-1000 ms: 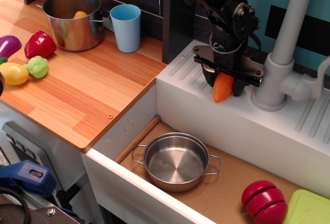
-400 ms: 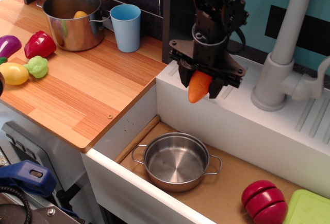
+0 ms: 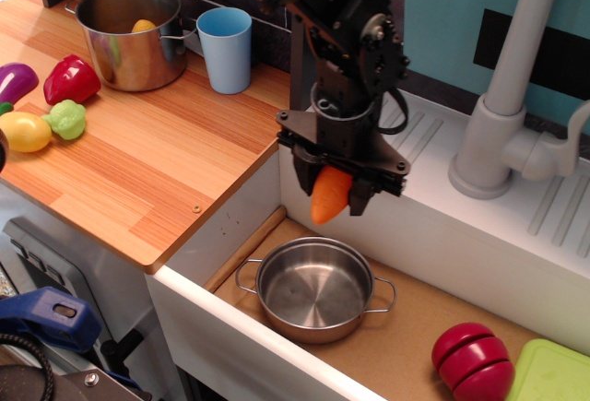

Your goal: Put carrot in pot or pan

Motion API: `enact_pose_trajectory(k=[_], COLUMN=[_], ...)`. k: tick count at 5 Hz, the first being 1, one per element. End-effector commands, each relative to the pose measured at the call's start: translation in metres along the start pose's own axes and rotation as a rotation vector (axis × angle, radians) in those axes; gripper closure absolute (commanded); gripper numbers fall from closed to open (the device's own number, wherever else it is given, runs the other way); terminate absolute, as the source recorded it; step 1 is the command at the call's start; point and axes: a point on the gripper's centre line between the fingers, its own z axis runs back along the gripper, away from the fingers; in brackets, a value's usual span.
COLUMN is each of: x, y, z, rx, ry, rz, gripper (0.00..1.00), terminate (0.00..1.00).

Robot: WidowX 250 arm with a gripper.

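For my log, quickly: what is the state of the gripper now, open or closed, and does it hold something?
Gripper: closed on the carrot, holding it above the pan.

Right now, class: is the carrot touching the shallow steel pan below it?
Apart. The single camera view shows the carrot held in the gripper, hanging above the pan with white sink wall visible between them.

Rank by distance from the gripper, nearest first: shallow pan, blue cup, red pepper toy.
Measured from the gripper, which holds the carrot:
1. Shallow pan, just below it in the sink.
2. Blue cup, up and to the left on the wood counter.
3. Red pepper toy, far left on the counter.
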Motion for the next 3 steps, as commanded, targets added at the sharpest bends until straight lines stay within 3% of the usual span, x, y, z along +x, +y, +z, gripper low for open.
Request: enact_pose_trajectory(k=[1, 2, 3], x=[0.0091, 0.0091, 0.0091], y=[0.0018, 0.0018, 0.0018], z=[0.0168, 0.0168, 0.0168], rx=[-0.009, -0.009, -0.009], ry=[-0.053, -0.053, -0.053], rz=[0.003, 0.003, 0.003], gripper=[0.0, 0.0, 0.0], terminate=[0.0, 0.0, 1.0])
